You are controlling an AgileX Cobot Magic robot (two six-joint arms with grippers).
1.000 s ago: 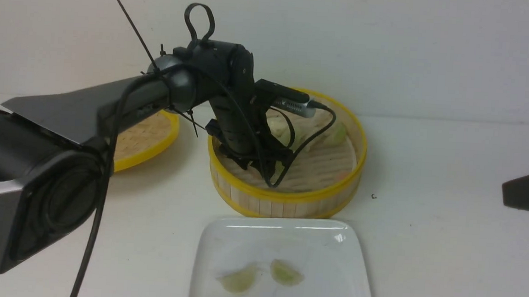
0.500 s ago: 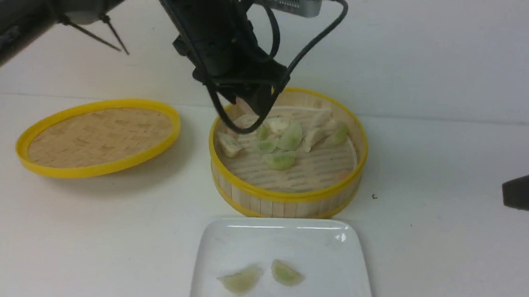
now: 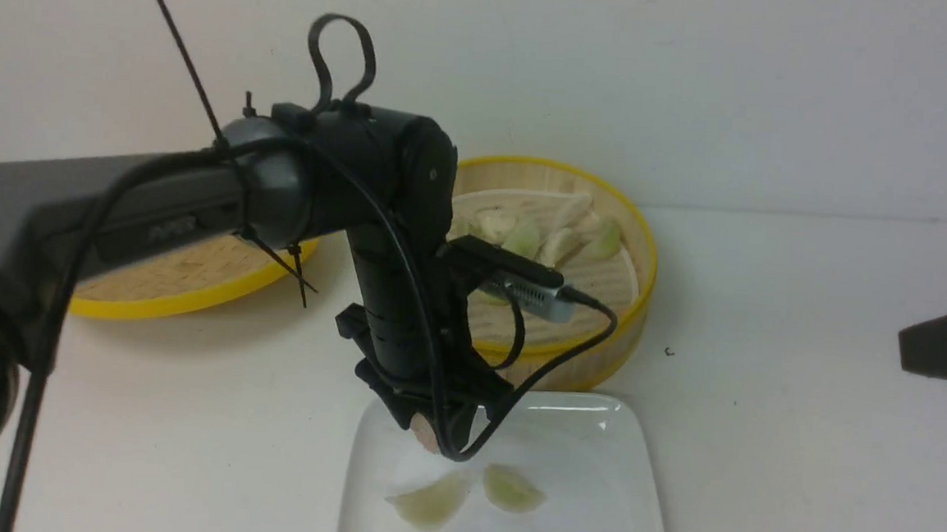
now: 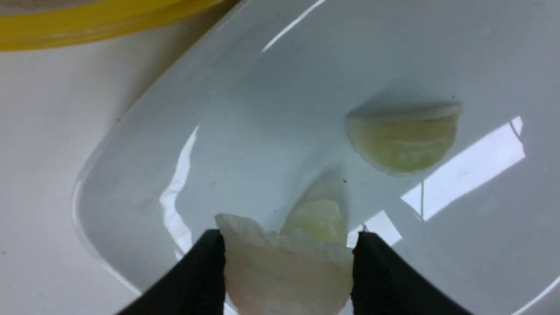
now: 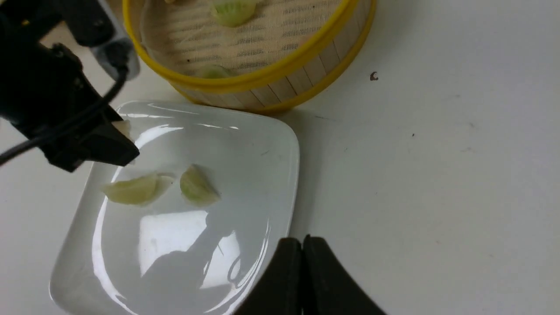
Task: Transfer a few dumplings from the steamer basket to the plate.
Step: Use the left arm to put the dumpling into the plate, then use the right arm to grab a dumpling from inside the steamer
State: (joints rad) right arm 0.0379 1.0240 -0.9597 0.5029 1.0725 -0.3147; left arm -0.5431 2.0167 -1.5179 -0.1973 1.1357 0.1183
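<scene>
My left gripper (image 3: 430, 434) is shut on a cream-white dumpling (image 4: 286, 267) and holds it just above the back left part of the white square plate (image 3: 591, 487). Two pale green dumplings (image 3: 429, 502) (image 3: 512, 489) lie on the plate; they also show in the right wrist view (image 5: 131, 190) (image 5: 197, 187). The bamboo steamer basket (image 3: 627, 308) stands behind the plate with several dumplings (image 3: 561, 240) in it, partly hidden by my left arm. My right gripper (image 5: 302, 245) is shut and empty, high above the table, well to the right of the plate.
The flat woven yellow-rimmed lid (image 3: 193, 282) lies to the left of the basket, partly behind my left arm. A small dark speck (image 3: 669, 351) sits on the white table right of the basket. A pale wall closes the back.
My left gripper lifted out of the basket with the cream-white dumpling, swung high, then came down over the plate's back left part. The right arm has not moved.
</scene>
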